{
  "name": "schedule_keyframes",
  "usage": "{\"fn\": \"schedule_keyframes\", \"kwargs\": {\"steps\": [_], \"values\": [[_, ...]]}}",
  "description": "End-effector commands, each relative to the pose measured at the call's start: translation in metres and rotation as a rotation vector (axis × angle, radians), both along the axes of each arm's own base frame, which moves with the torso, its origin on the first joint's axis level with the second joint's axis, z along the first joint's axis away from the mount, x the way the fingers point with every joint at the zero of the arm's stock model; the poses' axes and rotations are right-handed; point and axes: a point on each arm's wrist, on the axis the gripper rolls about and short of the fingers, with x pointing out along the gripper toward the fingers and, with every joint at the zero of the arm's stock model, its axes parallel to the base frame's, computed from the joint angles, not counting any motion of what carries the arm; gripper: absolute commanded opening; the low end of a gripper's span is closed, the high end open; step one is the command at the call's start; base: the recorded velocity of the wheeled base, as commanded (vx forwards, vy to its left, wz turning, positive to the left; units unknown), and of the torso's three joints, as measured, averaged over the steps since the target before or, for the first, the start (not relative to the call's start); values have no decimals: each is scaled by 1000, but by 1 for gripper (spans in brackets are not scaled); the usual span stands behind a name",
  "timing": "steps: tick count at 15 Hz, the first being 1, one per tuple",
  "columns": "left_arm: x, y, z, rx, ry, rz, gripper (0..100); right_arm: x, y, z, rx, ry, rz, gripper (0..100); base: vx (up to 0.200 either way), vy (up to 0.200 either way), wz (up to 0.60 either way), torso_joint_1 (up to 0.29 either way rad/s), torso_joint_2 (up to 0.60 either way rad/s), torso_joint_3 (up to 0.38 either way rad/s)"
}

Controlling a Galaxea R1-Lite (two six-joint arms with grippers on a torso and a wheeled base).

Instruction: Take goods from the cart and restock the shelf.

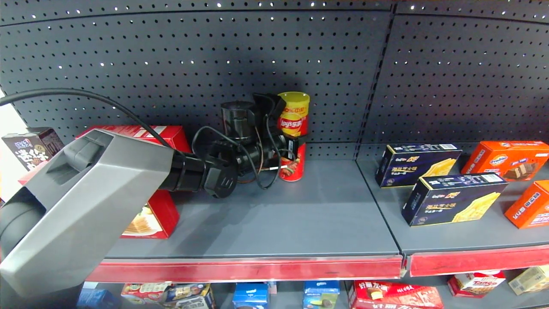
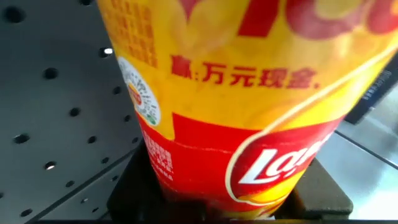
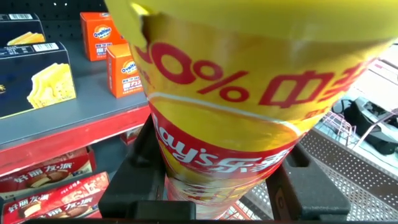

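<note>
Jaws of the left gripper [image 1: 294,146]: pressed on both sides of a chips can [image 1: 294,112], low on its red band. Long axis of that can straight up, lid at 12 o'clock, base down at the shelf [image 1: 300,214] deck, seemingly resting, though contact hard to call. Spot: deep at the back, just in front of the pegboard [image 1: 171,56], roughly 12 o'clock from the head camera. Looks like the grasping step, just done for this can. Next, probably: keeping the jaws shut and taking the can off the shelf, level, so as not to tip a tall narrow tube. Over to the right gripper [image 3: 217,202]: jaws likewise squeezing a second chips can [image 3: 249,93], held off the shelf, near the wire cart [image 3: 348,155]. Left arm clearly the nearer to the shelf. Count now: two chips cans, one per gripper. Two dark blue biscuit boxes [image 1: 418,163] at 3 o'clock of the shelved can, two orange boxes [image 1: 506,159] beyond them. Red cracker box [image 1: 154,214] at 9 o'clock, number unclear behind the arm. One dark brown box [image 1: 30,146] farthest out at 9 o'clock.
</note>
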Motion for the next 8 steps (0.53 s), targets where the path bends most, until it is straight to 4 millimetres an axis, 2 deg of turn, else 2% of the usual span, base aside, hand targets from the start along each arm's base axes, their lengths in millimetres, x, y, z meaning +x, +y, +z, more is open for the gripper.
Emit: {"fn": "schedule_keyframes", "kwargs": {"steps": [1, 4, 8], "values": [[-3, 0, 1, -9, -4, 1, 0, -1, 0, 1, -3, -8, 1, 0, 0, 0, 0, 0, 0, 0], [-18, 0, 16, -43, 6, -16, 0, -3, 1, 4, -7, -19, 6, 0, 0, 0, 0, 0, 0, 0], [-42, 10, 38, -46, 1, -21, 0, -9, 2, 2, -13, -42, 16, 0, 0, 0, 0, 0, 0, 0]]}}
